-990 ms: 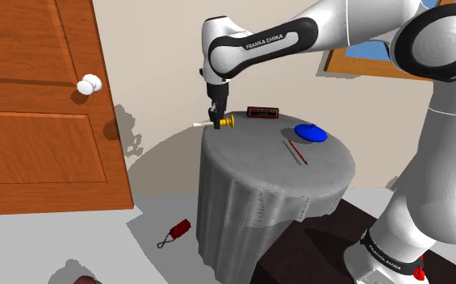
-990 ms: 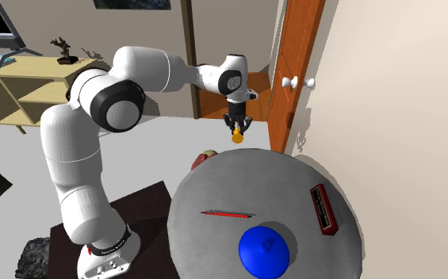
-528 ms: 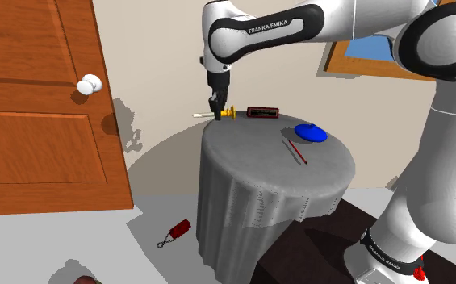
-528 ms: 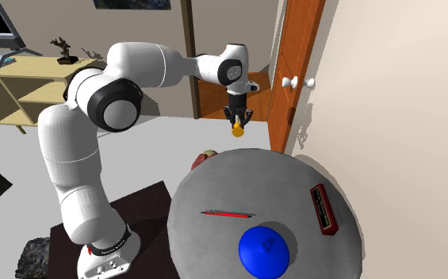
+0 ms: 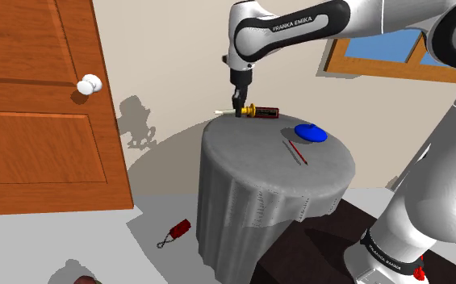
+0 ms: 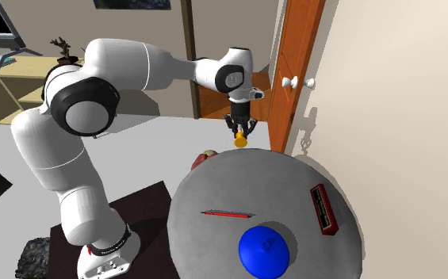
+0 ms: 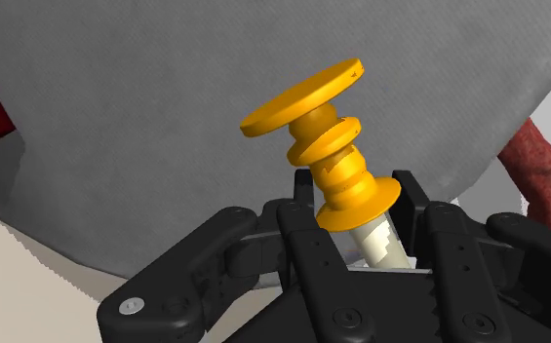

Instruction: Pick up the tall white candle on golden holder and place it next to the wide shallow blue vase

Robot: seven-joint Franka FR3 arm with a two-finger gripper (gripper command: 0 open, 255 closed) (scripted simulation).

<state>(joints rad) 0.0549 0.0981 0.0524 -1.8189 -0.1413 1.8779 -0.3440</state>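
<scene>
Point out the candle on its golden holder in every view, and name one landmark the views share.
Shoulder view: candle lies sideways in the claw, upper middle, over the table's far edge.
Second exterior view: candle hangs under the claw, above centre, by the table's far edge.
Wrist view: candle clasped in the claw, golden foot pointing away.
Shared landmark: the grey round table.
</scene>
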